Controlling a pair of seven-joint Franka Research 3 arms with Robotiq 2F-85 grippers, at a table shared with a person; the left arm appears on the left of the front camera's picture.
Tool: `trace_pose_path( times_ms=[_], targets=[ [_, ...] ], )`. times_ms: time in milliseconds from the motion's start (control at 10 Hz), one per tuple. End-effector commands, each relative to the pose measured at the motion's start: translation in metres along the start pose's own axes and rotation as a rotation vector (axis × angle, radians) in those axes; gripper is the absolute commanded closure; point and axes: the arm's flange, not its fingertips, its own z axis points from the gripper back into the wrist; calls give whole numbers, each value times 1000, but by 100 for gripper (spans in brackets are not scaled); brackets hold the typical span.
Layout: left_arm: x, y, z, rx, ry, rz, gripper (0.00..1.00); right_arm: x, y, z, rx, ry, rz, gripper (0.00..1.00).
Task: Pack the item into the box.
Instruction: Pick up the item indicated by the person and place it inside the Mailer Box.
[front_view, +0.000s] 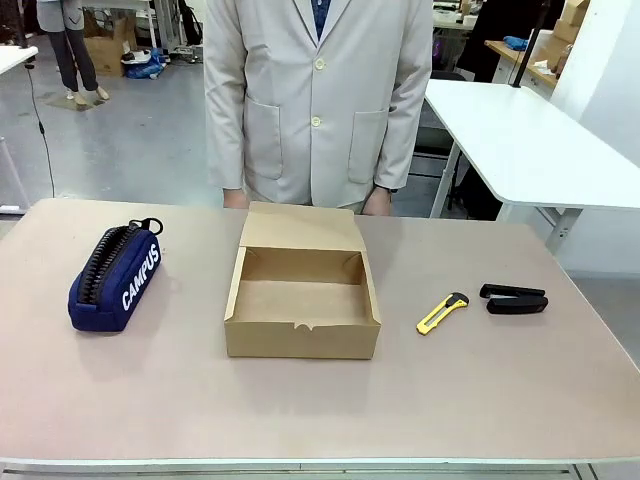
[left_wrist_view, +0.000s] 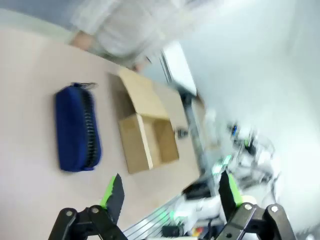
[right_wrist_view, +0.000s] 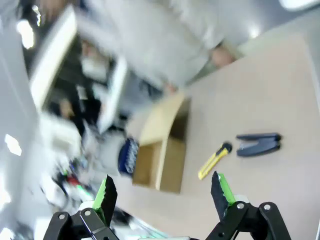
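Well, the navy pouch (front_view: 115, 278) with white CAMPUS lettering lies on the left part of the table (front_view: 300, 410), black trim uppermost and one short end toward the near edge. It sits well apart from the cardboard box (front_view: 302, 345), which stands in the middle of the table. The box is open, its lid flap folded back toward the far side and a small notch in its near wall.

To the right of the box lies a yellow utility knife (front_view: 442, 312), and just beyond it to the right a black stapler (front_view: 514, 299). A person in a pale coat (front_view: 318, 100) stands at the far edge, hands hanging at table height behind the box.

From the left wrist, the left gripper (left_wrist_view: 169, 187) has its green-padded fingers spread wide apart, up above the table with the pouch and box farther off. The right gripper (right_wrist_view: 163, 187) is spread just as wide, high over the table, looking down at the box, knife and stapler. Both wrist views are blurred.
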Motion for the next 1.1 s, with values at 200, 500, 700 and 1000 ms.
trace_pose_path(
  times_ms=[200,500,700,1000],
  targets=[
    [0,0,0,0,0,0,0,0,0,0,0,0,0,0],
    [0,0,0,0,0,0,0,0,0,0,0,0,0,0],
    [0,0,0,0,0,0,0,0,0,0,0,0,0,0],
    [0,0,0,0,0,0,0,0,0,0,0,0,0,0]
  ],
)
